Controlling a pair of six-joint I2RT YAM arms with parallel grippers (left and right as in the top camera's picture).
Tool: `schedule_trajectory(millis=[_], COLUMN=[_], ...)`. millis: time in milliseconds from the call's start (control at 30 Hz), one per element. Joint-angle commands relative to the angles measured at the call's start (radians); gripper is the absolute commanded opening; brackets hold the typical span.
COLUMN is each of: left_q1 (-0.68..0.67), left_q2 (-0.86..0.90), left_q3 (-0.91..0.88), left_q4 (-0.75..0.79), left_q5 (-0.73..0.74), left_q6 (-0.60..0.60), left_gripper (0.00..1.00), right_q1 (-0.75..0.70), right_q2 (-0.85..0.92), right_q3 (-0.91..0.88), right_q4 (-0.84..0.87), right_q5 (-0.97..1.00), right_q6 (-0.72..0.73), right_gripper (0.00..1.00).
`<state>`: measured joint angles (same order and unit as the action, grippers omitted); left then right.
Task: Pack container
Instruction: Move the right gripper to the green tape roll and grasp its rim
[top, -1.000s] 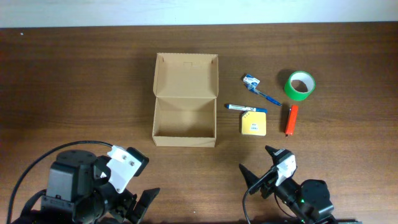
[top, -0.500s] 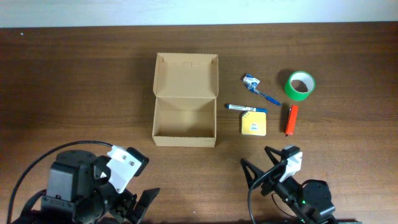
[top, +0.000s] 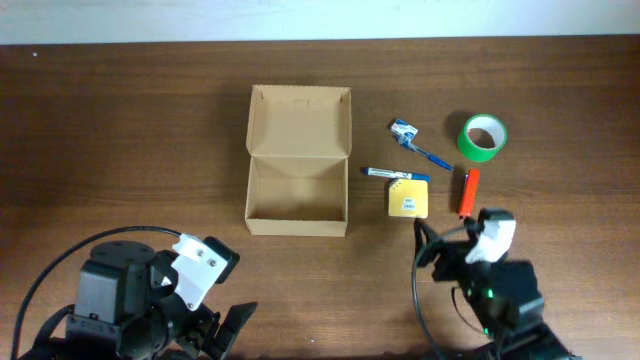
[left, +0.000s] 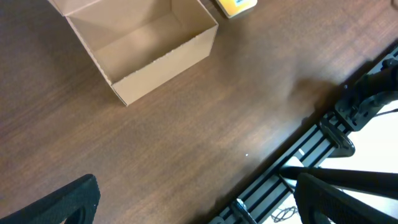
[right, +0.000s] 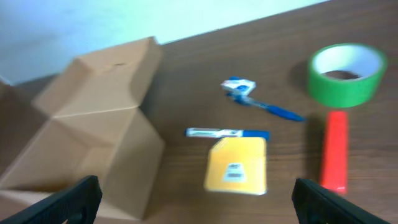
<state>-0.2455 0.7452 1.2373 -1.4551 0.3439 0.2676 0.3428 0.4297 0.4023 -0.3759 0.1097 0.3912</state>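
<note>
Office-like desk setup, brown wooden table (top: 120, 130), green tape (top: 480, 153), blue pen (top: 432, 157)

My overhead camera looks straight down on the whole table (top: 120, 130) from high up. The left wrist view tilts down across the wood from farther back, with the box (left: 158, 62) at its top edge. The right wrist view sits low and close, facing the far wall (right: 93, 18) past the green tape roll (right: 346, 73). All three share the box and the yellow pad (top: 407, 200).

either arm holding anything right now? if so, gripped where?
Nothing is held. The left gripper and right gripper are both open and empty.
</note>
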Motion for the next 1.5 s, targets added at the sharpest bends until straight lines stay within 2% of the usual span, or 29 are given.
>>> schedule_trajectory(millis=[0,233,433,567,733,900,1167,1400,1467], left_q1=[0.000,0.000,0.000,0.000,0.000,0.000,0.000,0.000,0.000], left_q2=[-0.001,0.000,-0.001,-0.001,-0.001,-0.001,-0.001,-0.001,-0.001], left_q3=[0.011,0.011,0.011,0.011,0.011,0.011,0.011,0.011,0.011], left_q4=[-0.001,0.000,0.000,0.000,0.000,0.000,0.000,-0.001,0.000], left_q5=[0.018,0.018,0.018,0.018,0.018,0.018,0.018,0.018,0.018], left_q6=[-0.013,-0.013,-0.013,-0.013,-0.013,-0.013,-0.013,-0.013,-0.013], left_gripper=[0.99,1.00,1.00,1.00,1.00,0.99,1.00,1.00,1.00], right_q1=[-0.040,-0.161,-0.296,-0.345,-0.350,-0.414,-0.456,-0.455,-0.455], right_q2=[0.160,0.477,0.679,0.745,0.771,0.842,1.098,1.345,1.398], right_q3=[0.096,0.266,0.414,0.449,0.450,0.488,0.743,1.003,1.056], right_q4=[0.009,0.060,0.061,0.093,0.113,0.117,0.005,-0.154,-0.188], right_q5=[0.069,0.015,-0.163,-0.221,-0.146,-0.168,-0.211,-0.211,-0.211], right_q6=[-0.059,-0.076,-0.178,-0.171,-0.178,-0.179,-0.284,-0.310,-0.310], right_gripper=[0.99,0.99,0.99,0.99,0.99,0.99,0.99,1.00,0.97])
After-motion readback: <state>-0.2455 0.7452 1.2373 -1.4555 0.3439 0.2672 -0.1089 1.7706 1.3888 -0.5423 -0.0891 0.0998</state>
